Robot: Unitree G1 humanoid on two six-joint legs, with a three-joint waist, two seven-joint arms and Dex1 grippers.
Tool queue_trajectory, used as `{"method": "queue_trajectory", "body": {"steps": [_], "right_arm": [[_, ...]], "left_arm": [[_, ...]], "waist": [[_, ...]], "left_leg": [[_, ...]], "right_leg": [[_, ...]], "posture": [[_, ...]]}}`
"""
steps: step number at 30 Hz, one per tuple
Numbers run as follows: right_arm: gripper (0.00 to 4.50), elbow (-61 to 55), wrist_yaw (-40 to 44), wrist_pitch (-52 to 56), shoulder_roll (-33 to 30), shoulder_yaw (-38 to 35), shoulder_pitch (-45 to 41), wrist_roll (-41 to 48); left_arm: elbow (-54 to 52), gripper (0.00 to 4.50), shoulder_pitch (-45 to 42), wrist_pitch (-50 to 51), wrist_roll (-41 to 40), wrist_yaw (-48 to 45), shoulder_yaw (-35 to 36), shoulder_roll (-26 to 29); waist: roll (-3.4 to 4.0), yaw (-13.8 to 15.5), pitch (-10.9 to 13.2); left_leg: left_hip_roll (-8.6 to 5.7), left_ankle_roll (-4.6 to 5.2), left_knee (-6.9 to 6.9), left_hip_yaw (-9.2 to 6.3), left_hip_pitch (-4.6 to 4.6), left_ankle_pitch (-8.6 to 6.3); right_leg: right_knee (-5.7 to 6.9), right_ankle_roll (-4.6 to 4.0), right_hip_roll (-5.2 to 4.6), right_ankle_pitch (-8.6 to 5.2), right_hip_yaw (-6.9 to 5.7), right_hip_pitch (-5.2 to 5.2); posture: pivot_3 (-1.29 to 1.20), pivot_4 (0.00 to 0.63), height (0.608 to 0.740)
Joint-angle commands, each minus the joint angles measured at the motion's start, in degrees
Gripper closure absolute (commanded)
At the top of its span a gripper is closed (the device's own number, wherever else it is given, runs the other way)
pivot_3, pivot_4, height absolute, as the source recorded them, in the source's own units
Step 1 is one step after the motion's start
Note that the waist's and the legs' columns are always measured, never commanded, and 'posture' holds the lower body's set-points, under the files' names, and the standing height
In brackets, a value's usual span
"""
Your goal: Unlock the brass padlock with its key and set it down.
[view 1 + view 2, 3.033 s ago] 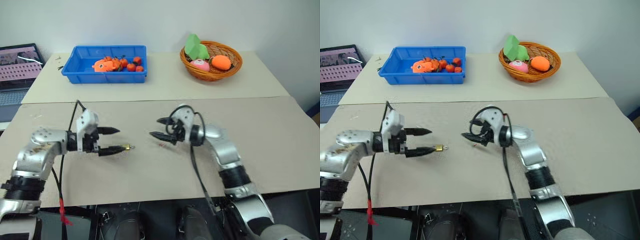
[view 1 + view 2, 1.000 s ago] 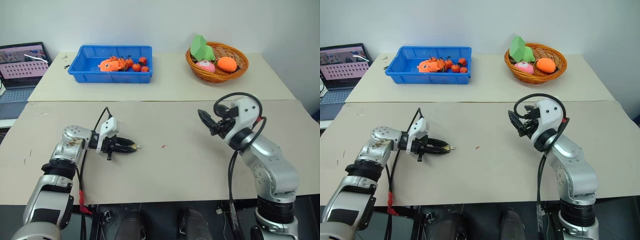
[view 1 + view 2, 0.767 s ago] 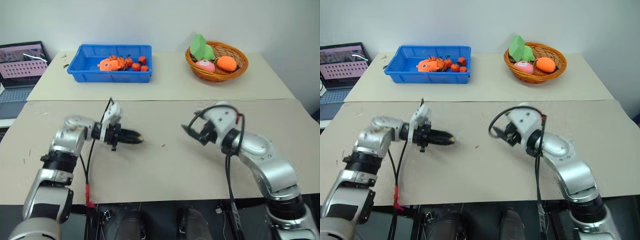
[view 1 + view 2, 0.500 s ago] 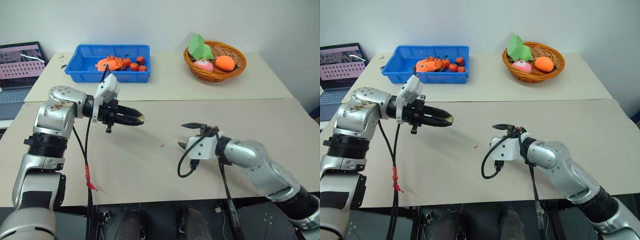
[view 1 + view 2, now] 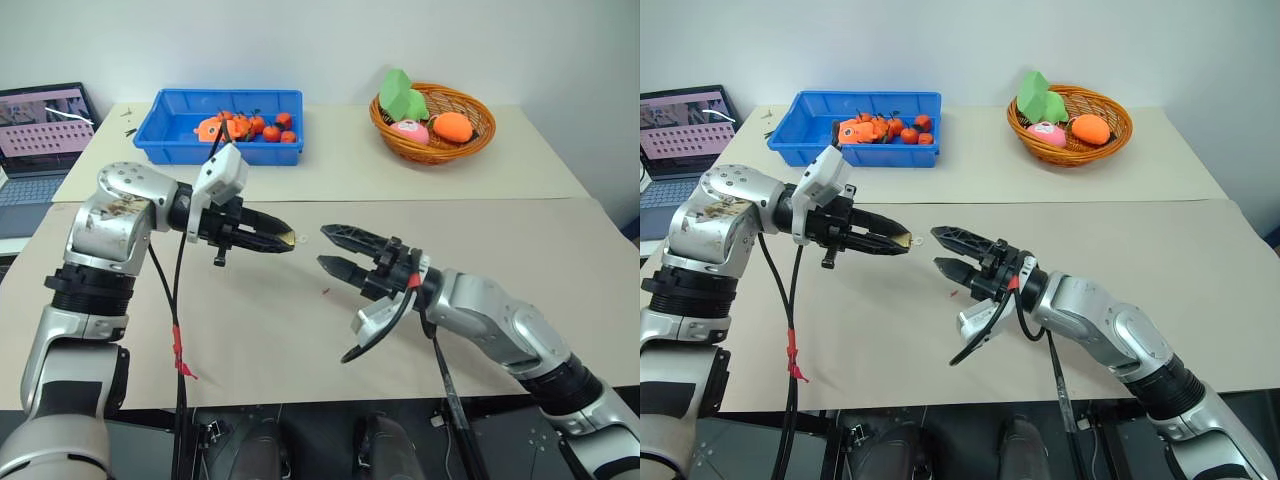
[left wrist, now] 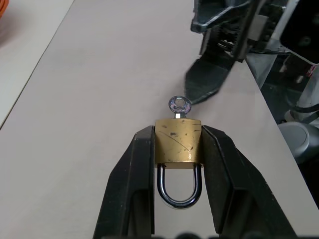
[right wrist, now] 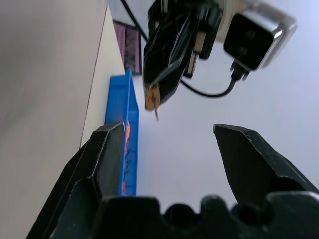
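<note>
My left gripper (image 6: 178, 130) is shut on the brass padlock (image 6: 178, 141), pinching its golden body by the sides and holding it above the table. The silvery shackle (image 6: 178, 191) points back toward the wrist. The key (image 6: 179, 105) sticks out of the padlock's far end, its round head toward my right gripper. In the head views my right gripper (image 5: 328, 248) hovers open a short way right of the padlock (image 5: 289, 239), its fingers pointing at it with nothing between them. The right wrist view shows the padlock (image 7: 151, 97) ahead, between the open fingers (image 7: 107, 149).
A blue bin (image 5: 222, 125) with orange toys stands at the back left and a wicker basket (image 5: 432, 120) of toy fruit at the back right. A laptop (image 5: 40, 130) is at the far left. A small red mark (image 5: 327, 292) lies on the tan table below the grippers.
My left gripper has lifted the padlock up off the table. My right arm has swung in toward the left and rolled over; its open fingers now point at the padlock.
</note>
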Motion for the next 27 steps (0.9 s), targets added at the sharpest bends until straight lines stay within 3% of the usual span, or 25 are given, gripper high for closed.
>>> {"method": "queue_trajectory", "body": {"steps": [1,12,27], "right_arm": [[1.08,1.02,-0.56,-3.90,1.20,-1.16,-1.93,-1.55],[1.08,9.05,-3.59,-9.51,1.25,-2.07,-4.97,-9.55],[1.08,8.13,-2.89,-10.98,2.51,-3.29,-5.65,-9.72]], "left_arm": [[0.67,3.69,-1.61,-2.01,0.55,0.42,0.30,0.45],[-1.25,3.69,-0.96,-0.19,-0.89,-0.65,0.37,0.93],[-3.22,3.69,1.53,-1.94,-0.58,-2.38,-1.61,1.29]], "waist": [[0.00,-0.02,0.00],[0.00,-0.05,0.00],[0.00,-0.16,0.00]], "left_leg": [[0.00,0.00,0.02,-0.01,0.00,0.00],[0.01,0.00,0.14,0.00,-0.01,0.00],[0.05,0.00,0.25,-0.05,-0.01,0.00]], "right_leg": [[0.04,0.00,0.00,0.00,0.01,0.00],[0.14,-0.03,0.00,-0.01,0.01,-0.01],[0.22,-0.04,0.00,-0.02,0.03,-0.02]], "posture": [[0.00,0.150,0.676],[0.00,0.150,0.676],[0.00,0.150,0.676]]}}
